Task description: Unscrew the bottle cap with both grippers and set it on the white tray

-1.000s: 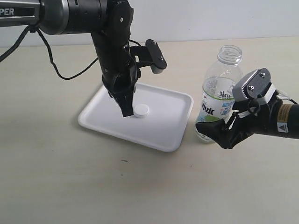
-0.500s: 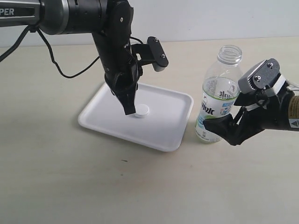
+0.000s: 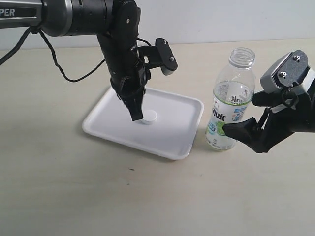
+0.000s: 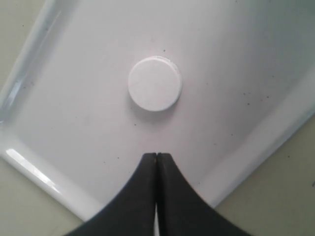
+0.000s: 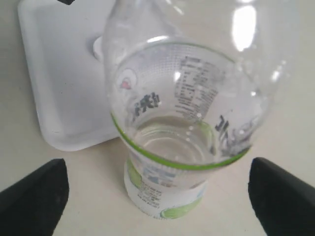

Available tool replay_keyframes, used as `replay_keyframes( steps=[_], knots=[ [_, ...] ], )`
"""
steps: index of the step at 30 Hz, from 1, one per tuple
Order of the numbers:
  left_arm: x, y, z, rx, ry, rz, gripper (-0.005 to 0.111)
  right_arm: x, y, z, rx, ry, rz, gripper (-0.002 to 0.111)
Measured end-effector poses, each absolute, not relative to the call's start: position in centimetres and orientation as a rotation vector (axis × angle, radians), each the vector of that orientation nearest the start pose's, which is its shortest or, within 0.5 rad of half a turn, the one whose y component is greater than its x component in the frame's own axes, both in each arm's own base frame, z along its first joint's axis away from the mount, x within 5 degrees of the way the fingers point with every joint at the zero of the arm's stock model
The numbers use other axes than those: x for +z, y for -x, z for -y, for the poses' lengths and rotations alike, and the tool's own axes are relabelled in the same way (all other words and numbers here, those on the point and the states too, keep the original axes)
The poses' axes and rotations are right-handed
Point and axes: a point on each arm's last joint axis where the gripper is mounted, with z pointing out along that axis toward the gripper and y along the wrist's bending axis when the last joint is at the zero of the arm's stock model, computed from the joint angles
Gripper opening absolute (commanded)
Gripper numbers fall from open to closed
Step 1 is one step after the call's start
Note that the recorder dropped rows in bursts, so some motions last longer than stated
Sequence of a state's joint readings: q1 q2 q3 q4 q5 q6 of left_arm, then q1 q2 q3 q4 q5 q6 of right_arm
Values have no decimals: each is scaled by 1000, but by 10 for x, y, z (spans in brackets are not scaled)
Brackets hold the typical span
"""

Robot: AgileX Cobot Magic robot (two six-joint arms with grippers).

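The white bottle cap (image 3: 149, 117) lies flat inside the white tray (image 3: 178, 132); the left wrist view shows the cap (image 4: 155, 83) on the tray floor (image 4: 236, 59). My all-black left gripper (image 3: 137, 118) hangs just left of the cap, shut and empty, its tips (image 4: 156, 156) a little short of it. The clear bottle (image 3: 230, 103) stands upright and uncapped to the right of the tray. My right gripper (image 3: 239, 116) is open, its fingers (image 5: 35, 196) wide on either side of the bottle's (image 5: 182, 98) lower part, with gaps showing.
A black cable (image 3: 61, 73) trails from the left arm across the beige table behind the tray. The left arm's bulky body (image 3: 74, 17) overhangs the back left. The tray's corner (image 5: 64, 98) lies close to the bottle's base.
My right gripper has drawn back to the right and risen a little, away from the bottle. The left gripper has only shifted slightly beside the cap.
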State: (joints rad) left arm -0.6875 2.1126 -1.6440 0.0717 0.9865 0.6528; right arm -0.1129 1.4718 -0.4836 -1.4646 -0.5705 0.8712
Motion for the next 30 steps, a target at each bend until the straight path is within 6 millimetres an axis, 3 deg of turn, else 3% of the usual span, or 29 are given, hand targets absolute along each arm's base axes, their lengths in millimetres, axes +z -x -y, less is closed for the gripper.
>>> replay_keyframes(
  steps=[9, 14, 17, 20, 26, 28, 30],
  knots=[
    [183, -342, 274, 89, -1862, -2270, 0, 213, -214, -23, 317, 644, -2117, 93],
    [183, -342, 274, 87, -1854, -2276, 0, 280, -168, -30, 298, 505, -1854, 93],
    [183, -342, 274, 84, -1829, -2295, 0, 305, -137, -39, 353, 518, -1714, 93],
    [183, -342, 274, 82, -1815, -2309, 0, 321, -111, -52, 514, 563, -1582, 93],
    [183, -342, 274, 78, -1782, -2334, 0, 326, -100, -57, 546, 593, -1533, 92],
    [183, -342, 274, 77, -1775, -2339, 0, 327, -100, -57, 557, 581, -1525, 76],
    [183, -342, 274, 77, -1772, -2341, 0, 328, -100, -57, 574, 564, -1520, 52]
  ],
)
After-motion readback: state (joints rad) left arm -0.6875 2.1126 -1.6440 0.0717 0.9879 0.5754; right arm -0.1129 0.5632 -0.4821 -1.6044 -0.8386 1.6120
